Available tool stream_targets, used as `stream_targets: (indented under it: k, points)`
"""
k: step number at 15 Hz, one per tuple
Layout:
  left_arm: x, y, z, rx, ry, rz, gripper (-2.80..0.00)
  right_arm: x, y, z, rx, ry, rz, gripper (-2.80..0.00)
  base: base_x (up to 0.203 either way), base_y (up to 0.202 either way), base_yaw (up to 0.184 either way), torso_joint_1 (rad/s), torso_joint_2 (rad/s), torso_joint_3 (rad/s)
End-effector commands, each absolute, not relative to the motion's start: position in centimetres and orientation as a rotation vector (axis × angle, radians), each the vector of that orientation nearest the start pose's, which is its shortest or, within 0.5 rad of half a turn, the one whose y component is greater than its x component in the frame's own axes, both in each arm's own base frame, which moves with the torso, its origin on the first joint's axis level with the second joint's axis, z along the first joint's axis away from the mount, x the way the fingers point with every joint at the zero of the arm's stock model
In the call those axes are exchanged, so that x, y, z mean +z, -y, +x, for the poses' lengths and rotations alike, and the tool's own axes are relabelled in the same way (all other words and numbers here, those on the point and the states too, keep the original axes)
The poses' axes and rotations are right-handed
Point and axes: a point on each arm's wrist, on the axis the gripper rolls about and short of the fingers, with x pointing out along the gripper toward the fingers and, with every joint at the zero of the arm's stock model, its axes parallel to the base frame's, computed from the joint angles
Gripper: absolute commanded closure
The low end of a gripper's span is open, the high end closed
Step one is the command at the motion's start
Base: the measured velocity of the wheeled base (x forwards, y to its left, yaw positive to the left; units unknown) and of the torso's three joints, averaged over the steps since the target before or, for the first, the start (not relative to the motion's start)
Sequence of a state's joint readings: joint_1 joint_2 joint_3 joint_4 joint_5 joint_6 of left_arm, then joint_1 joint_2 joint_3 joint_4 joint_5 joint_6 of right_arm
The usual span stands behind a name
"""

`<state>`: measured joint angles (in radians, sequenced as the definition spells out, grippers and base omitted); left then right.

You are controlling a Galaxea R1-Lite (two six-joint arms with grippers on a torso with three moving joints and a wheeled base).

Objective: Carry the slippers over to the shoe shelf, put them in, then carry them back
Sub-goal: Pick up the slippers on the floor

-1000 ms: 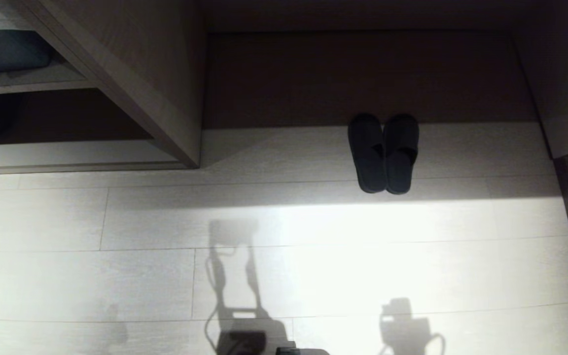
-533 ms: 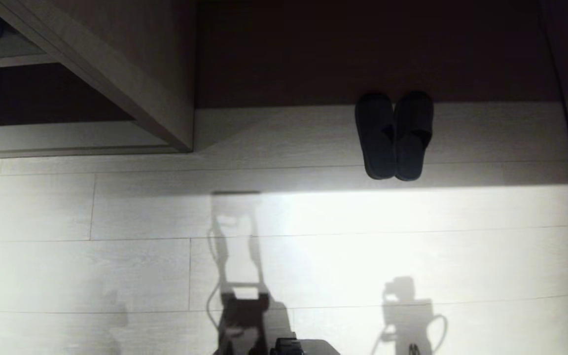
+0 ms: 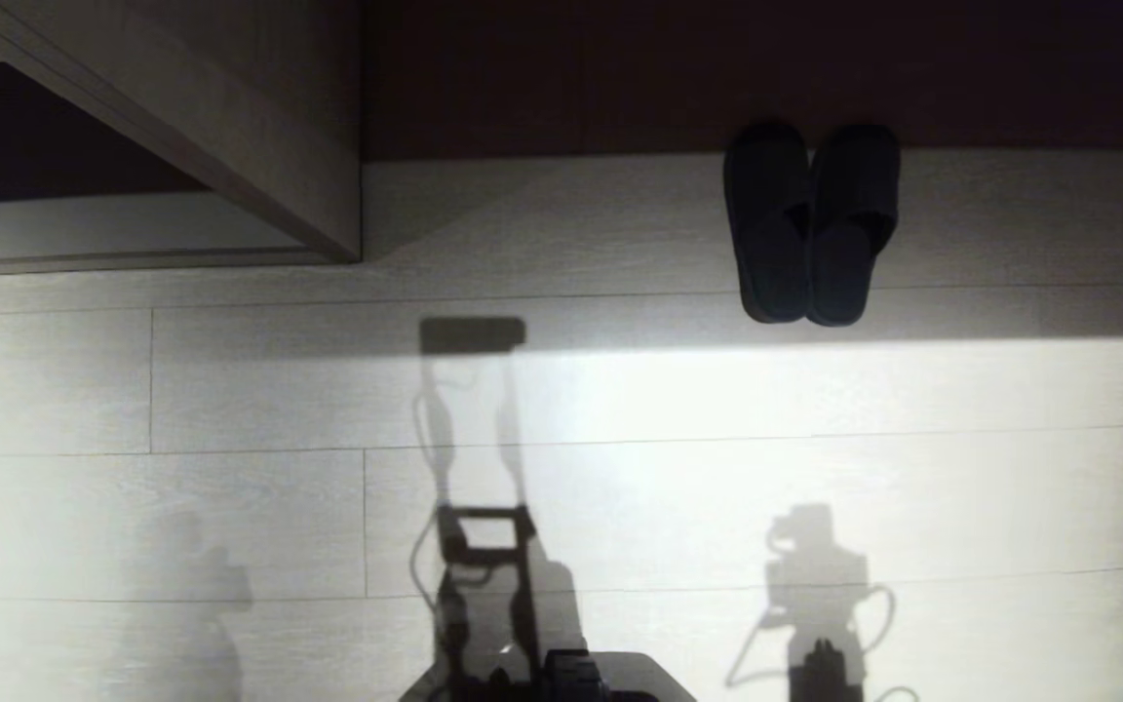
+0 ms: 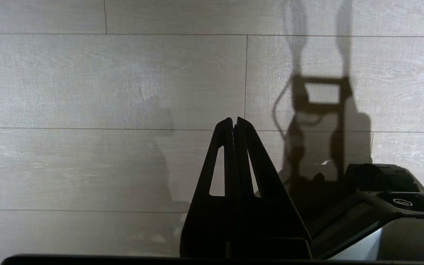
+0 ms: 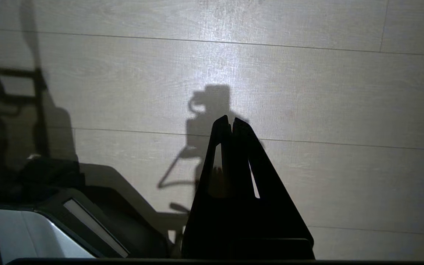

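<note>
Both arms parked low beside the base, aimed at bare floor (image 4: 87,81). Left gripper (image 4: 233,123): fingers pressed together, holding nothing. Right gripper (image 5: 230,122): same, tips together, empty.

Slippers (image 3: 812,224) lie side by side and touching, on the floor at the edge of the dark recess (image 3: 717,68). They sit well ahead of both grippers, toward the right one. Long axes run straight away from the robot, toes at the far end.

Right arm judged nearer; neither within reach.

Shelf (image 3: 84,219) lies ahead of the left gripper, further left; the visible part of its base board holds nothing.
</note>
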<state>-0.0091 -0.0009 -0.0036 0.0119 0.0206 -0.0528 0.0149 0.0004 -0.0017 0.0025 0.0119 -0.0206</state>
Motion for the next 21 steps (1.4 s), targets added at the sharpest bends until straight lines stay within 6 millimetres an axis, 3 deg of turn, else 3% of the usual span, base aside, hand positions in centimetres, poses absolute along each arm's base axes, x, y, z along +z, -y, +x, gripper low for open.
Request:
stream_targets:
  k: [1, 16, 21]
  points:
    - [7.55, -0.07, -2.32, 0.012, -0.007, -0.054, 0.00, 7.56, 0.01, -2.30, 0.028, 0.000, -0.020, 0.00, 0.000, 0.000, 0.000, 0.007, 0.00, -0.187]
    - [7.52, -0.07, -2.30, 0.012, -0.007, -0.057, 0.00, 7.56, 0.01, -2.30, 0.028, 0.000, -0.020, 0.00, 0.000, 0.000, 0.000, 0.001, 0.00, -0.198]
    - [7.56, -0.07, -2.29, 0.011, -0.001, -0.058, 0.00, 7.56, 0.01, -2.30, 0.028, 0.000, -0.020, 0.00, 0.000, 0.000, 0.000, 0.000, 0.00, -0.066]
